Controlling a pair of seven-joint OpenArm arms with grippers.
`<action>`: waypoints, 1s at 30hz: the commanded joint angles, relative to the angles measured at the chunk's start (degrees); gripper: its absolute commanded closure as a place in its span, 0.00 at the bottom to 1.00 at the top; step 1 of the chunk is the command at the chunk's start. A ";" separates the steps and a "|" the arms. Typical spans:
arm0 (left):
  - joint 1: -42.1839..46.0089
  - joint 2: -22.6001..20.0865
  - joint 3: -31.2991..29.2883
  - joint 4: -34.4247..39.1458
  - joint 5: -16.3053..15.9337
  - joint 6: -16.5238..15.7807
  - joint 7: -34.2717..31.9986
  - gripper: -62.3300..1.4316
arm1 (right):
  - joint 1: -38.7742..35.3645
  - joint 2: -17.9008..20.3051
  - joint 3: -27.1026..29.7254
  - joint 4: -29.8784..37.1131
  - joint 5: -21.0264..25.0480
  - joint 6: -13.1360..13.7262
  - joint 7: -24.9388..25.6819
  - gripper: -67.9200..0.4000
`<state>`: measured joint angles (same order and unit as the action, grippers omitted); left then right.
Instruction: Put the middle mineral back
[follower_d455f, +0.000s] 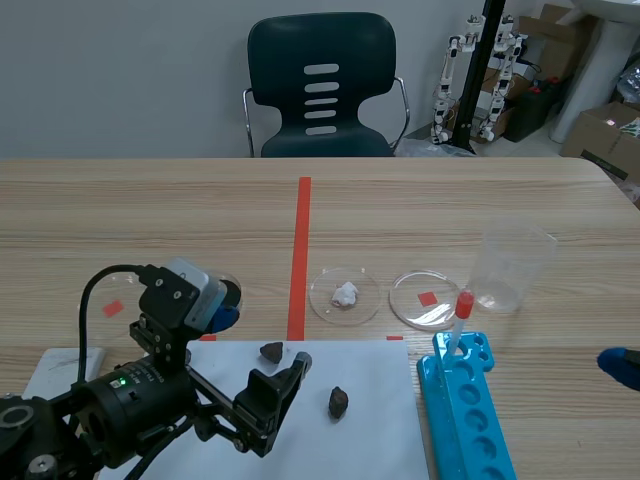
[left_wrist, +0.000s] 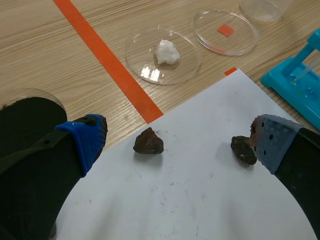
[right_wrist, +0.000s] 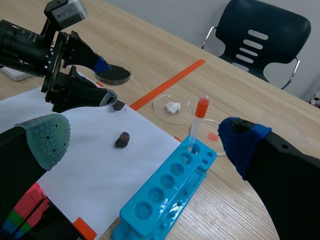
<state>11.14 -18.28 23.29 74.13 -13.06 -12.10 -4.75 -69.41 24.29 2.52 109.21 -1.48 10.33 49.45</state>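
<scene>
Two dark minerals lie on the white paper (follower_d455f: 330, 440): one (follower_d455f: 271, 351) near its far edge, another (follower_d455f: 338, 402) further right. A white mineral (follower_d455f: 345, 294) sits in a clear petri dish (follower_d455f: 322, 305). My left gripper (follower_d455f: 262, 340) hovers open over the paper. In the left wrist view the gripper (left_wrist: 177, 127) has the first dark mineral (left_wrist: 148, 142) between its fingers, untouched, and the second (left_wrist: 243, 150) right beside the right-hand pad (left_wrist: 270, 140). My right gripper (right_wrist: 145, 135) is open, well above the table near the rack.
An empty petri dish (follower_d455f: 427, 298) and a clear beaker (follower_d455f: 515, 268) stand right of the white mineral. A blue tube rack (follower_d455f: 470, 410) holds a red-capped tube (follower_d455f: 462, 310). A dish with dark contents (right_wrist: 112, 72) sits behind the left arm. A chair (follower_d455f: 320, 85) stands across the table.
</scene>
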 joint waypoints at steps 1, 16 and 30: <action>0.00 0.11 -0.17 0.26 -0.33 -0.09 -0.13 0.03 | 0.07 0.15 0.11 0.59 0.61 0.02 0.66 0.08; -0.02 0.13 -0.17 0.26 -0.33 -0.09 -0.13 0.03 | 0.07 0.15 0.11 0.59 0.61 0.02 0.66 0.08; -0.02 0.13 -0.17 0.26 0.92 -0.09 -0.13 0.03 | 0.07 0.15 0.11 0.59 0.61 0.02 0.66 0.08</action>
<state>11.11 -18.26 23.27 74.08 -11.84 -12.08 -4.16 -69.41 24.29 2.52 109.21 -1.48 10.33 49.45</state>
